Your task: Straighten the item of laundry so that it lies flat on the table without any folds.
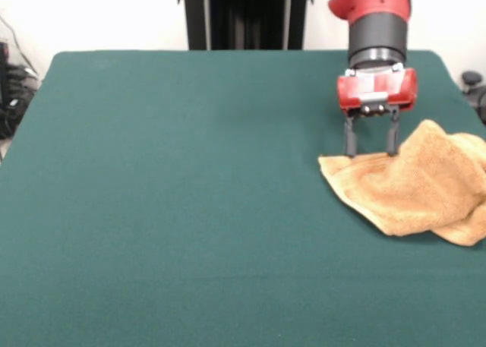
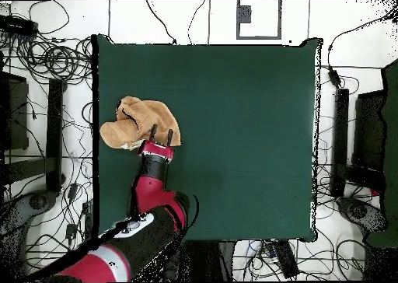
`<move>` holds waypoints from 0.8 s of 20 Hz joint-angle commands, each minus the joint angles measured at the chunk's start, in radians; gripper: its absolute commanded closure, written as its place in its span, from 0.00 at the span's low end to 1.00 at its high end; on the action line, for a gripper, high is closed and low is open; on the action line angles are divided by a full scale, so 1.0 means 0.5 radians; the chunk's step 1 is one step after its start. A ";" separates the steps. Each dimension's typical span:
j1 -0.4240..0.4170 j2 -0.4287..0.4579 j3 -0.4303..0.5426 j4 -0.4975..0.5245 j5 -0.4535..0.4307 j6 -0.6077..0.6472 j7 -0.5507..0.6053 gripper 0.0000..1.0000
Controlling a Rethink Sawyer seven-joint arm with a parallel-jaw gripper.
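Red-and-black gripper (image 1: 372,154) tilted well off straight down, both dark fingers (image 1: 349,138) spread wide apart, gripping nothing. Fingertips were just inside the far edge of the towel (image 1: 414,184); could not tell from either view whether they touched it or were held above it. Seen from above, same gripper (image 2: 160,134) pointed away from the base, fingertips over the towel, in from its edge nearest the arm.

Tan-orange terry lay crumpled near one side edge of the table (image 1: 167,195), bunched into a raised hump with at least one layer folded over another. Nowhere near flat. In the front view, a flatter corner reached toward the open middle of the green felt, while the thick folded mass piled up toward the picture's right edge and ran partly out of frame. From overhead, long axis ran roughly across the table's width, lump at the end closest to the table's (image 2: 233,140) side edge.

Judged as a grasp about to be made on the cloth under the fingers. Bulk of the cloth lay beyond and to one side of the gripper, wide bare felt on the other. Pulling toward that bare felt would likely draw the folds out; pinching several layers at once risked dragging the whole bundle unchanged.
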 commanded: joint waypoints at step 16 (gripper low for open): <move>-0.388 -0.267 1.001 -0.143 -0.224 0.087 0.489 0.00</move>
